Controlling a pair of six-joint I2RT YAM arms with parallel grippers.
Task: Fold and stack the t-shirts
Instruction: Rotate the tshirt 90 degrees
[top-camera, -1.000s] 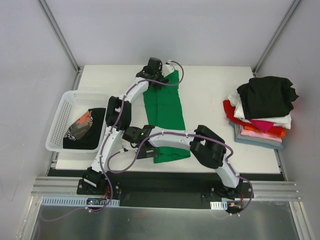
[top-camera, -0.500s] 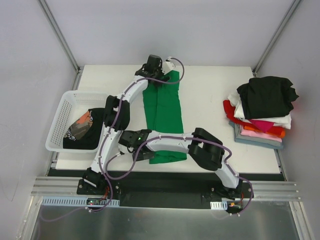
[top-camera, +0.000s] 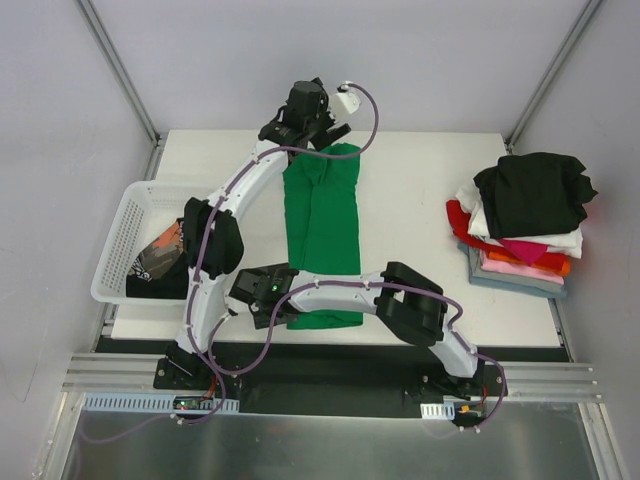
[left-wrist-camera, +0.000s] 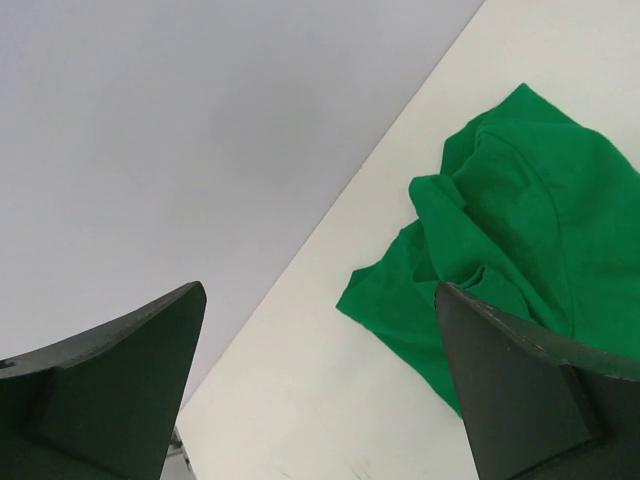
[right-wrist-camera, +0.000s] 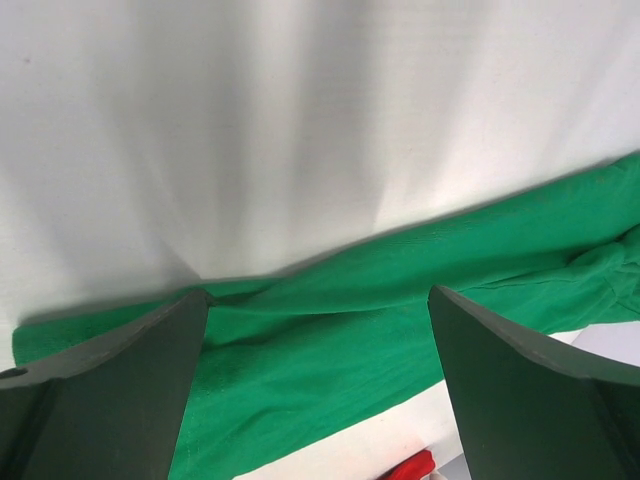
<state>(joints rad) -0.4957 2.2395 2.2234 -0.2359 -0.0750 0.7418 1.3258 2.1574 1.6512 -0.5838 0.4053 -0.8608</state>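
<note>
Left gripper (left-wrist-camera: 318, 300) hangs with jaws wide, holding nothing, above the far end of the plain bright green cloth t-shirt (top-camera: 322, 235), which lies as a long folded strip on the white table (top-camera: 420, 190). Right gripper (right-wrist-camera: 318, 310), equally spread and empty, hovers at its near-left corner.

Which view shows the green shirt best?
Top external: the green shirt lies nearly whole, a long folded strip on the table. Left wrist shows only one rumpled end; right wrist most of the strip.
</note>
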